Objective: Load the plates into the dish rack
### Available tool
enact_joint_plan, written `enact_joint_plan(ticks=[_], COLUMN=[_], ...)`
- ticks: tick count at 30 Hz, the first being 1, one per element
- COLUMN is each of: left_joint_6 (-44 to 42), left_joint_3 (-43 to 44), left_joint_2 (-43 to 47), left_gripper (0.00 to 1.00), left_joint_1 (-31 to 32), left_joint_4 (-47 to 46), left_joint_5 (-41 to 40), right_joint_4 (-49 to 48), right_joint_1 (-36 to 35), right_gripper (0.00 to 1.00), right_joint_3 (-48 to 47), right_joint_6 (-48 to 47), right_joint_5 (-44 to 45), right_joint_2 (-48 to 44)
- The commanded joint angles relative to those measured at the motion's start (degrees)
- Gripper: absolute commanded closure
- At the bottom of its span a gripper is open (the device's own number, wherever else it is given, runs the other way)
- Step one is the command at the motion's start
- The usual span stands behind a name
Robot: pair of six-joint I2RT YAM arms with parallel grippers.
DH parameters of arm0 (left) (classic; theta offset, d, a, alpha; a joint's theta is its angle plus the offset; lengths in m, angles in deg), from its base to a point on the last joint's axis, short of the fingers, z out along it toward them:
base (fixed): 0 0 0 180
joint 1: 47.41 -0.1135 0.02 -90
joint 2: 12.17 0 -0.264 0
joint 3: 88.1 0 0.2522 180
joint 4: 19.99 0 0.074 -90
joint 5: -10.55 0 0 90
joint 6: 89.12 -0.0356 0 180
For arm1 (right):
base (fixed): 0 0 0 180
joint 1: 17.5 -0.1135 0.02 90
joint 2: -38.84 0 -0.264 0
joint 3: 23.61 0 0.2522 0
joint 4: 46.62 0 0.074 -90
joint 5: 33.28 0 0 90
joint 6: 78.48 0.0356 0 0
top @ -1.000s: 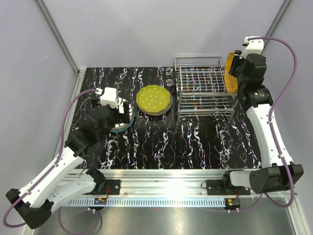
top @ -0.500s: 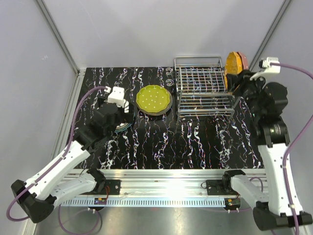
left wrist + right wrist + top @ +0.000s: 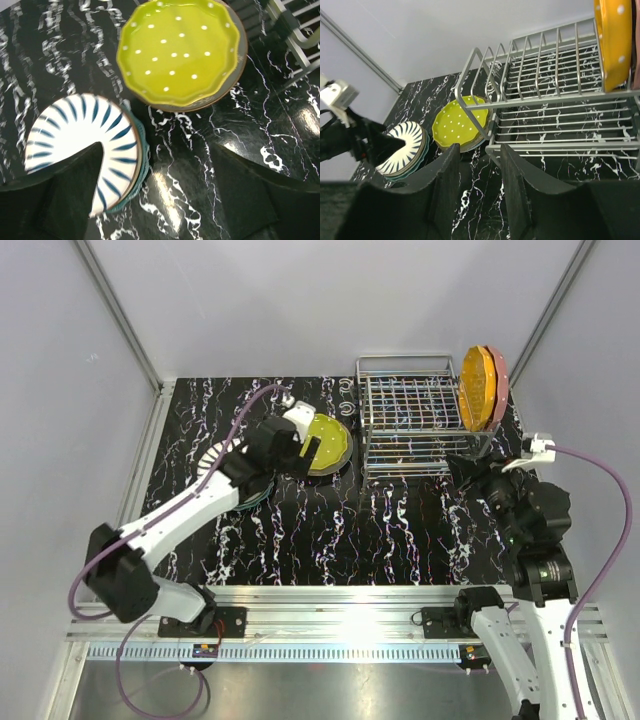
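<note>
From above, the left arm is stretching diagonally from its base at the near-left corner, with its elbow raised high above the worktop (image 3: 330, 530). The left tool (image 3: 308, 452) is hovering at the near-left edge of the yellow-green plate (image 3: 332, 440). A stack of plates (image 3: 247, 502) is peeking out from under the forearm. The right arm is folded back on the right side, and the right tool (image 3: 465, 468) is pointing toward the near-right corner of the dish rack (image 3: 412, 425) without touching it. An orange plate (image 3: 474, 388) and a pink plate (image 3: 496, 390) are standing upright at the rack's right end, close together. The worktop is black with white veining, and pale grey walls (image 3: 300, 300) and a metal frame post (image 3: 115, 310) are closing it in.

The left wrist view is looking steeply down. The left tool (image 3: 160, 200) is gaping wide (nothing between its fingers but marble). The yellow-green plate (image 3: 180, 50) is lying flat on a grey-rimmed plate (image 3: 241, 50). The striped plate (image 3: 85, 145) is topping a teal plate (image 3: 131, 196) just beside it.

In the right wrist view, the right tool (image 3: 480, 185) is standing narrowly parted and gripping nothing. Beyond it, the dish rack (image 3: 555, 100) is holding the orange plate (image 3: 615, 40) upright in its right-hand slots. The yellow-green plate (image 3: 462, 122) is lying just left of the rack, and the striped plate (image 3: 405, 145) is lying farther left.
</note>
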Motion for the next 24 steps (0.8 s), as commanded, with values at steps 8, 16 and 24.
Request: enact_joint_plan(ticks=[8,16,24], left_joint_6=[-10.28,-12.66,-13.36], left_joint_3=[8.59,19.41,24.26], left_joint_2=[-16.42,-28.64,-35.41], left_gripper=[0.28,0.44,0.47], left_joint_1=[0.22,0.22,0.22], left_joint_4=[-7.21,-5.01,-4.22], left_joint_5=[14.87,17.42,17.77], right_joint_4=[-2.55,-3.25,-3.6], right_joint_1=[0.16,-0.11,-1.95], right_gripper=[0.57,0.59,0.59], right_joint_3=[5.91,7.59,7.85], right_joint_6=[5.22,5.31,4.34], right_joint_5=[-3.1,-3.01,-1.43], right_joint_2=[-8.23,-10.44,-10.7])
